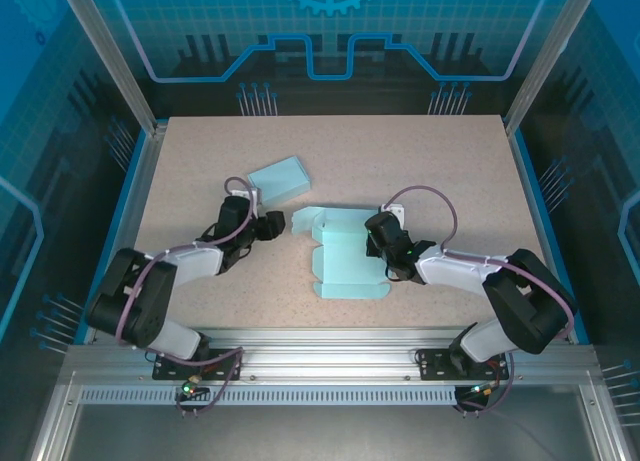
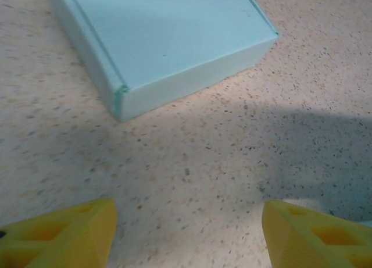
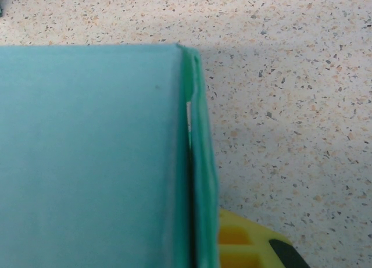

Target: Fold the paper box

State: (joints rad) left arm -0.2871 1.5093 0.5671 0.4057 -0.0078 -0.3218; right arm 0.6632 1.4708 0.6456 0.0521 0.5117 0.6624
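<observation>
The teal paper box (image 1: 345, 261) lies partly flat mid-table, with flaps spread toward the left and the near side. My right gripper (image 1: 378, 243) is at its right edge, shut on a raised side wall (image 3: 200, 163). One yellow finger (image 3: 244, 242) shows outside that wall; the other is hidden behind the broad teal panel (image 3: 87, 157). My left gripper (image 1: 278, 224) hangs just left of the box's left flap, open with bare table between its yellow fingers (image 2: 64, 233). In the left wrist view the left gripper (image 2: 189, 224) points at the table below a finished box.
A second teal box (image 1: 277, 179), fully folded and closed, lies at the back left, its near corner close ahead of the left fingers (image 2: 168, 41). Metal frame posts and blue walls ring the speckled table (image 1: 450, 171).
</observation>
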